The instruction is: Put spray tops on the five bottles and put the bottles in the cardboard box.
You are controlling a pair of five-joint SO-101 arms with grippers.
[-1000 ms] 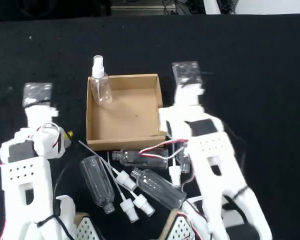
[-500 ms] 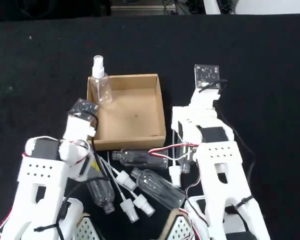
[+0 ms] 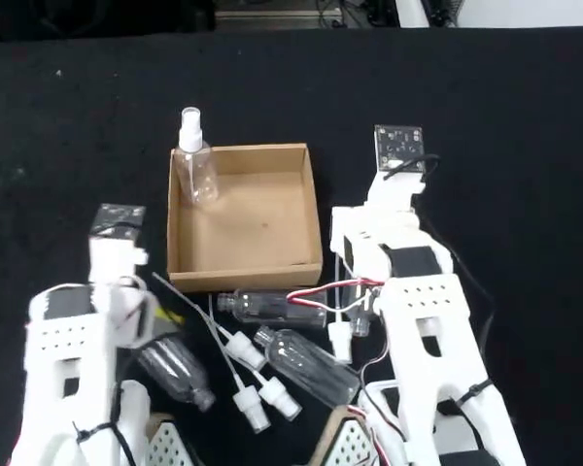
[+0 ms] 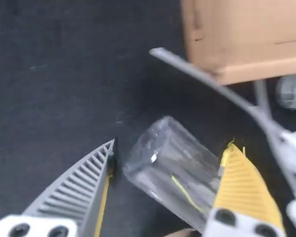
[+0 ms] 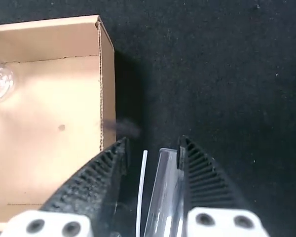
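Left wrist view: the left pincer (image 4: 171, 148) has its jaws on either side of the bottom end of a clear bottle (image 4: 167, 170). Both jaws are open around it, so we log it as not clamped on that bottle. The bottle lies on the black desk (image 4: 54, 74) near a corner of the cardboard box (image 4: 246, 34). A thin straw (image 4: 202, 76) from a loose top runs between bottle and box.

Right wrist view: the right pincer (image 5: 153, 143) has its jaws apart and grips nothing that we can make out. In the gap lie a clear tube-like thing (image 5: 167, 197), possibly part of a bottle, and a white straw (image 5: 142, 197). We cannot tell what either belongs to. The box is just beside this pincer.

High view, working outward:
- A finished bottle (image 3: 194, 170) stands upright in a far corner of the box with its white top on.
- In front of the box, a second bare bottle (image 3: 272, 307) and a third bare bottle (image 3: 309, 367) lie on their sides.
- The bottle between the left jaws lies beside them, uncapped.
- Four loose spray tops (image 3: 243, 348) lie among the bottles.
- A small clear piece (image 3: 355, 316) shows beside the right arm. We take it as likely the fifth bottle, but it is too hidden to confirm.

Progress, as we judge it: one bottle of five is capped and boxed. Four still need tops, and none of those four is in the box yet. The work in hand looks like picking up the next bare bottle for capping.
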